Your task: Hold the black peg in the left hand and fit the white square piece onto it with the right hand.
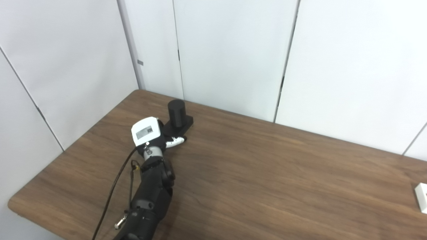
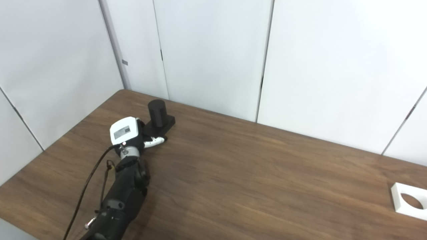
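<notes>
A: One arm only is in view, the left one, coming up from six o'clock; its white-backed left hand (image 1: 150,133) sits at the square foot of the black cylindrical peg on its flat black base (image 1: 176,115).

B: Gripping it?

A: I cannot tell; the fingers are hidden behind the hand, one white fingertip (image 1: 175,142) showing beside the base.

B: And the white square piece with the round hole (image 2: 409,200)?

A: Flat on the brown wooden table (image 2: 253,173), far off toward four o'clock, well apart from the peg.
</notes>
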Robot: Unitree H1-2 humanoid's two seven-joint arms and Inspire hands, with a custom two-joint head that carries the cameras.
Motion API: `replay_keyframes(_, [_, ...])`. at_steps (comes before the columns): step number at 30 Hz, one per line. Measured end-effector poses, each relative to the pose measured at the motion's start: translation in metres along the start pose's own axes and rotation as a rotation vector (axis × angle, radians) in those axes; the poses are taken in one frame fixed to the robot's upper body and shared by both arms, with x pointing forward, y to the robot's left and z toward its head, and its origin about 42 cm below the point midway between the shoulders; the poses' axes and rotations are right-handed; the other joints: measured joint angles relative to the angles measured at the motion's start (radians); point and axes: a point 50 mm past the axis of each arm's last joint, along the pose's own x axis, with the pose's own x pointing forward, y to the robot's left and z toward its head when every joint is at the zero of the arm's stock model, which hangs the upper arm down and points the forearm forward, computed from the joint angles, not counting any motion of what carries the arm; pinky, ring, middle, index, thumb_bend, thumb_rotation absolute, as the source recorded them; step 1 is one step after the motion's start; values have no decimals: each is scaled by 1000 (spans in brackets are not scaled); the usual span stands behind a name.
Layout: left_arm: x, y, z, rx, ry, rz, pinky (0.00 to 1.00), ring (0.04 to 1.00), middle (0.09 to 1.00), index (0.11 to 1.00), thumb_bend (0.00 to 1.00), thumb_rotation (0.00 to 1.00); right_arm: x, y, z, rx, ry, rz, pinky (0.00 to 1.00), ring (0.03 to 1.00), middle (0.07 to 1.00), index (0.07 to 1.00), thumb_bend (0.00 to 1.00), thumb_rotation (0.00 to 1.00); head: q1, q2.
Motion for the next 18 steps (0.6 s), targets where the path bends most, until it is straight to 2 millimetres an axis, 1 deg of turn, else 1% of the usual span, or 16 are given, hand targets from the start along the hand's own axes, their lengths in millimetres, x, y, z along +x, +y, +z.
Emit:
replay_keyframes(5, [0, 0, 0, 33, -5, -2, 829, 804, 789, 724, 878, 602, 0, 0, 0, 0, 0, 1, 952, 909, 888, 890, 586, 1000, 0, 0])
replay_keyframes(9, [1, -2, -2, 68, -4, -7, 831, 806, 790, 724, 876, 619, 0, 0, 0, 1, 0, 2, 954, 907, 883, 889, 587, 1000, 0, 3])
replay_keyframes(12, [1, -2, -3, 76, -1, -18, 836, 812, 795, 730, 874, 622, 0, 0, 0, 1, -1, 2, 924, 902, 885, 891, 596, 1000, -2, 3])
replay_keyframes(14, [1, -2, -3, 87, 0, -21, 841, 817, 794, 716, 867, 624, 0, 0, 0, 0, -1, 2, 929, 904, 886, 892, 594, 1000, -2, 3])
replay_keyframes(16, [2, -1, -3, 89, -1, -22, 843, 820, 791, 693, 850, 603, 0, 0, 1, -1, -2, 3, 937, 907, 888, 894, 590, 998, -2, 3])
replay_keyframes(18, [1, -2, -2, 85, -5, -20, 836, 822, 788, 670, 799, 543, 0, 1, 1, 0, -5, 4, 937, 908, 889, 896, 588, 999, -6, 2])
